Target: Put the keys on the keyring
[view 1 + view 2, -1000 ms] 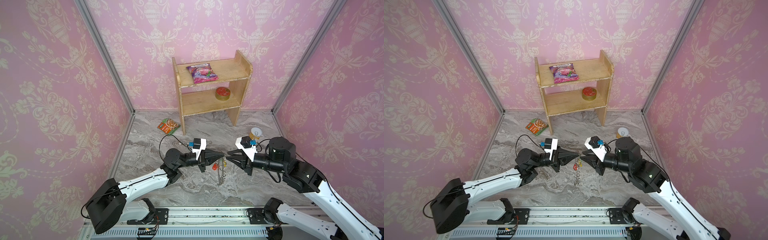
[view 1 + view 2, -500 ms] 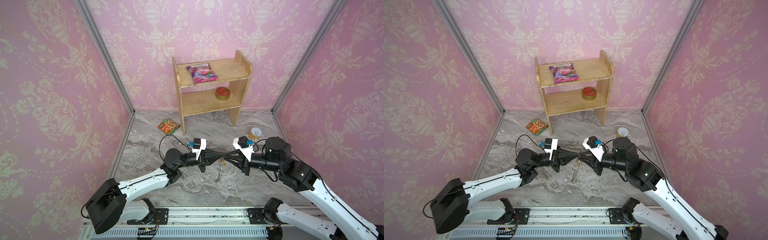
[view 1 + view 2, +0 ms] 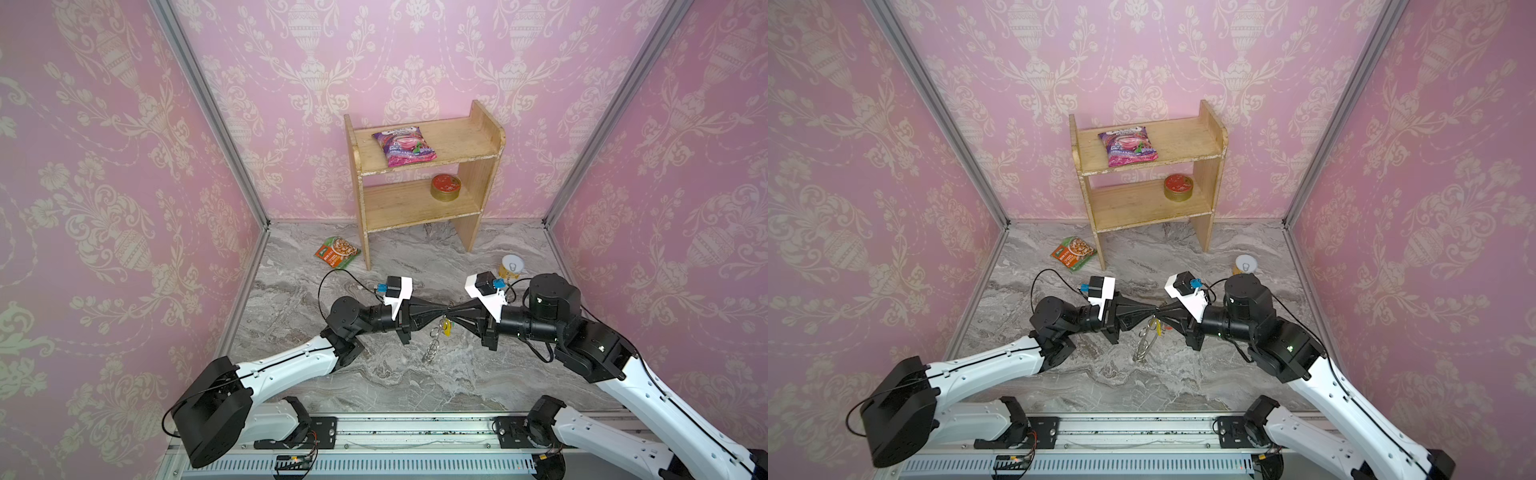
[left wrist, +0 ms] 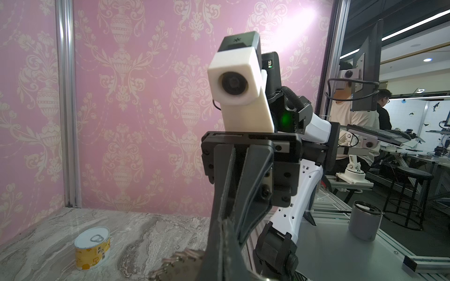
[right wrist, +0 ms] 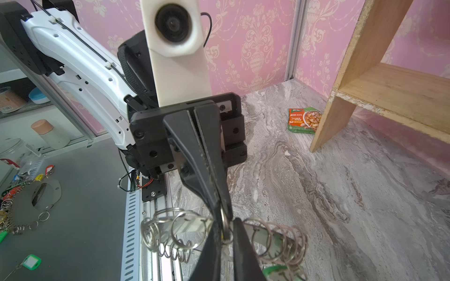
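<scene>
Mid-table | left fingers clamp keyring, right fingers closing on it | yellow-tagged key dangling | can, packet, shelf well behind

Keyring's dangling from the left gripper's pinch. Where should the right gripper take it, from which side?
Probably a wire loop on the top rim of the keyring, beside the left gripper, approached level from the side facing it. The ring hangs down from that pinch, so only its upper loops sit at finger height.

Mid-table is the keyring, the shelf behind it, a packet left of the shelf, a can right.
</scene>
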